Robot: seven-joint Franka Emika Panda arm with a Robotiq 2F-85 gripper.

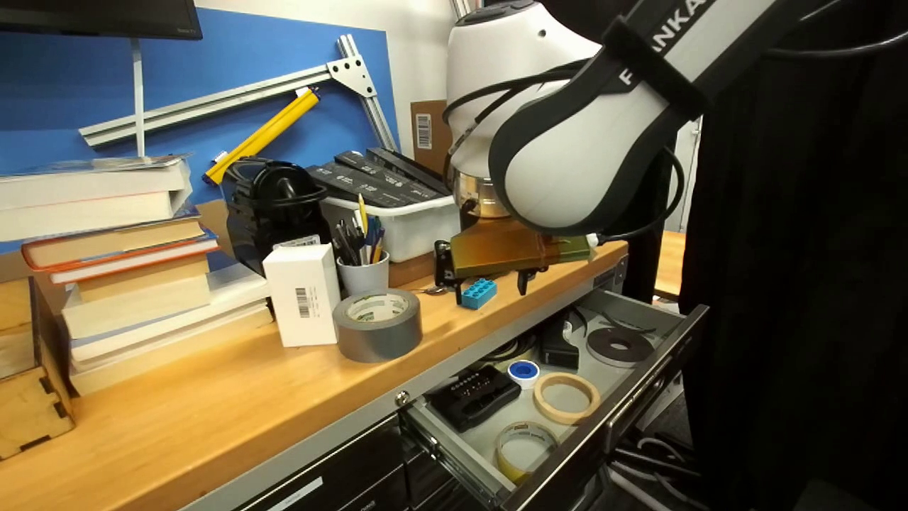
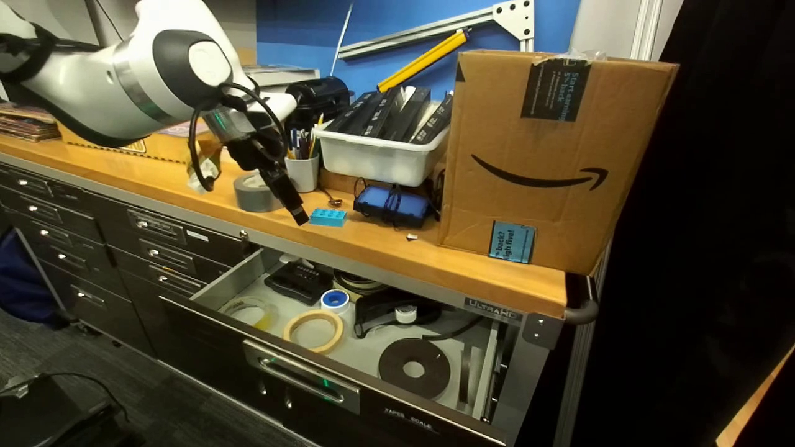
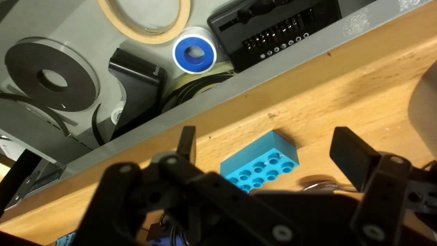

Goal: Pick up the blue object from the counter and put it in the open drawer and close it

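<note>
The blue object is a light-blue studded brick. It lies on the wooden counter [image 1: 213, 401] near the front edge and shows in both exterior views [image 1: 479, 293] [image 2: 328, 217]. In the wrist view the brick [image 3: 259, 157] lies between the spread fingertips of my gripper [image 3: 268, 147], with a gap on each side; a finger link hides its lower left corner. My gripper also shows over the counter in both exterior views [image 1: 491, 285] [image 2: 299, 214]. It is open and empty, close above the brick. The drawer [image 2: 211, 347] below the counter is open, with several things inside.
A grey tape roll [image 1: 379, 337] and a white box [image 1: 301, 298] stand on the counter. A spoon [image 3: 322, 186] lies beside the brick. A dark navy item [image 2: 391, 205] with cords and a large cardboard box [image 2: 546, 143] stand further along. Tape rolls [image 2: 313, 332] lie in the drawer.
</note>
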